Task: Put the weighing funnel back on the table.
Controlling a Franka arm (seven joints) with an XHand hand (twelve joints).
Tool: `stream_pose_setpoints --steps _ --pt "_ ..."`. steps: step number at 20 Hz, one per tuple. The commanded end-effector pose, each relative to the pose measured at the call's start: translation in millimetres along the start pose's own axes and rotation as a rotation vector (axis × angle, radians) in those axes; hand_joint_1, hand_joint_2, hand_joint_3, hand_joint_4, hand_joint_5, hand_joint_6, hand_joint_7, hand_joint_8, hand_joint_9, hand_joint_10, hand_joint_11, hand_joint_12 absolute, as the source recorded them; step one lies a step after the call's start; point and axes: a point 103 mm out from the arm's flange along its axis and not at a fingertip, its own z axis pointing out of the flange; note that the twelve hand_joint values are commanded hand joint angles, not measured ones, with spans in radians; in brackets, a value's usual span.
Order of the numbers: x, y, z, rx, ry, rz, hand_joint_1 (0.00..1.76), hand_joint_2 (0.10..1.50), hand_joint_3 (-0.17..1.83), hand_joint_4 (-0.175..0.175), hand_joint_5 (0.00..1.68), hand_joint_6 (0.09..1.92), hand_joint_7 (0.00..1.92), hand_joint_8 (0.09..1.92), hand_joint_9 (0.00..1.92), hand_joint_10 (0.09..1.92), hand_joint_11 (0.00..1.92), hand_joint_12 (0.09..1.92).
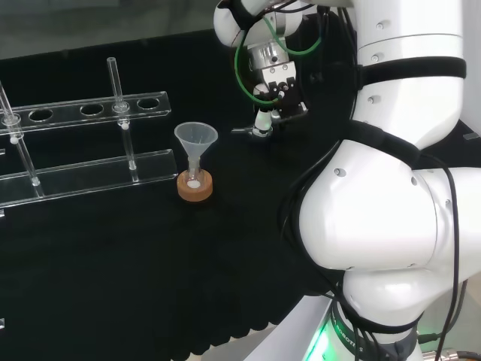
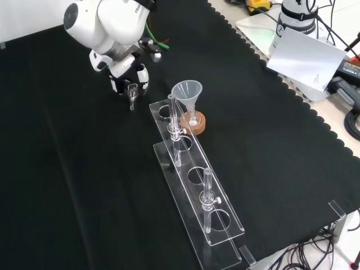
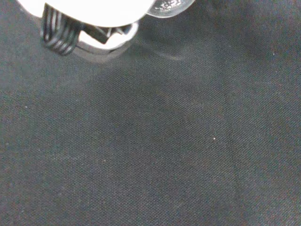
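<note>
Funnel [image 1: 196, 137] in flask [image 1: 195, 179] on cork ring [image 1: 185, 189]

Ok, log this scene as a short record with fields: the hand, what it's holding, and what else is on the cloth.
hand: low over the black cloth, fingers curled
held: weighing funnel, at the fingertips, stem sideways
touching cloth: cannot tell
funnel: mouth up over its cork ring, apart from the hand
rack: clear tube rack, nearer than the funnel in the front view
task: weighing funnel not yet released
</note>
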Motion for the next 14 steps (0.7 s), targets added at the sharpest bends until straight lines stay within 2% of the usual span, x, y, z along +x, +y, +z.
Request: stream_pose_setpoints --steps 1,9,11,13,14 --pt "2.0 2.6 2.9 0.007 -0.012 0.001 1.13 0.64 0.69 0.175 1.28 0.67 1.14 0.51 1.48 0.09 1.11 0.86" --pt "6.9 3.0 3.1 0.014 -0.009 -0.006 1.12 0.65 0.68 0.175 1.28 0.67 1.12 0.52 1.48 0.09 1.11 0.86" --pt "7.4 1.4 2.9 0.021 0.000 -0.006 1.11 0.74 0.53 0.175 1.24 0.69 1.00 0.59 1.44 0.09 1.08 0.87" --pt "8.9 -0.9 1.8 0.020 -0.003 -0.009 1.08 0.88 0.30 0.175 1.16 0.75 0.86 0.69 1.37 0.09 1.01 0.92" --pt "10.1 -2.3 1.2 0.021 -0.013 -0.010 1.03 0.90 0.22 0.104 1.05 0.74 0.77 0.72 1.29 0.09 0.95 0.96"
